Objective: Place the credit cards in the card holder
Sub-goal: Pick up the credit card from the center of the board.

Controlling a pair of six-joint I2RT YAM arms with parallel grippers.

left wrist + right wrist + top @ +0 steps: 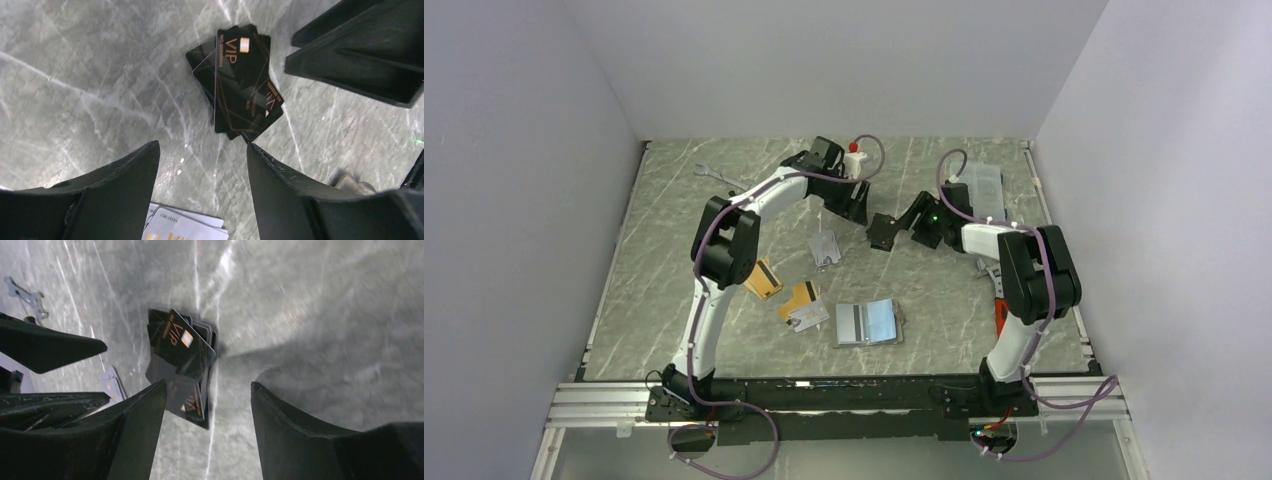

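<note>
Both grippers are standing open and empty over the black cards [240, 82], which are lying fanned and flat on the table [90, 90]. The left gripper [202, 150] is facing them from just short of their near end, with their long axis running away from it. The right gripper [209, 385] is probably hanging closer, the stack reaching in beside one finger. The card holder [869, 322] is lying open well apart, nearer the arm bases.
</note>
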